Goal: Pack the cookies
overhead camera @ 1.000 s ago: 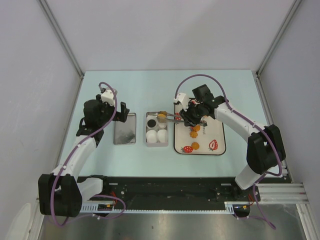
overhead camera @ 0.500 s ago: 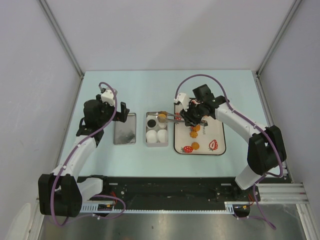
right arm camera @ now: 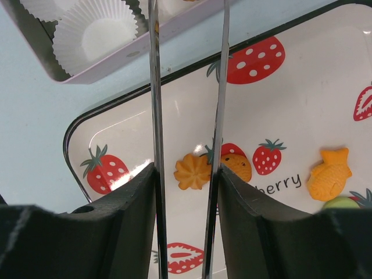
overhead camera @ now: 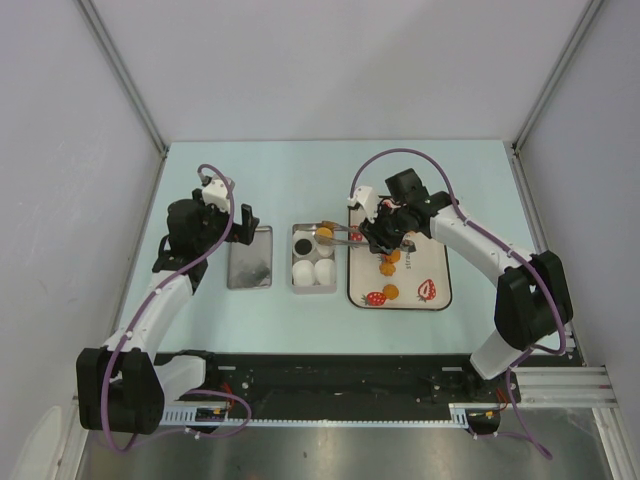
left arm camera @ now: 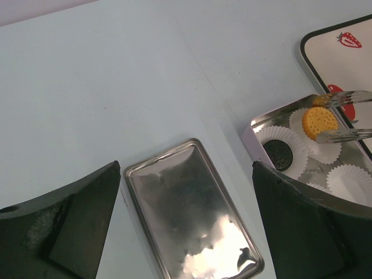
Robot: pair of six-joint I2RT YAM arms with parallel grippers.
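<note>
From above, the left arm is folded back on its side of the pale surface (overhead camera: 250,180). Its left gripper (overhead camera: 246,220) hangs at the far end of a flat, shiny metal lid (overhead camera: 250,260). The right arm reaches leftward over a white strawberry-printed tray (overhead camera: 412,278). The right gripper (overhead camera: 368,236) is clamped on slim metal tongs (overhead camera: 342,233), whose long axis runs from the tray to the rectangular tin (overhead camera: 313,288). At the tin's far right corner a round orange cookie (overhead camera: 325,236) sits between the tips. A black cookie (overhead camera: 301,244) lies just left of it, with two white paper cups (overhead camera: 302,270) nearer. In the left wrist view the black fingers stand wide apart over the mirror-like lid. The orange cookie lies flat in a pleated cup with a tong tip on either side; whether they pinch it I cannot tell. In the right wrist view the fingers press on the outsides of the two thin blades, which run up the frame with a narrow gap. On the glossy tray lie a flower-shaped cookie (right arm camera: 192,171), a fish-shaped cookie (right arm camera: 329,173) with its long axis slanting, and the edge of a green cookie (right arm camera: 340,202).
</note>
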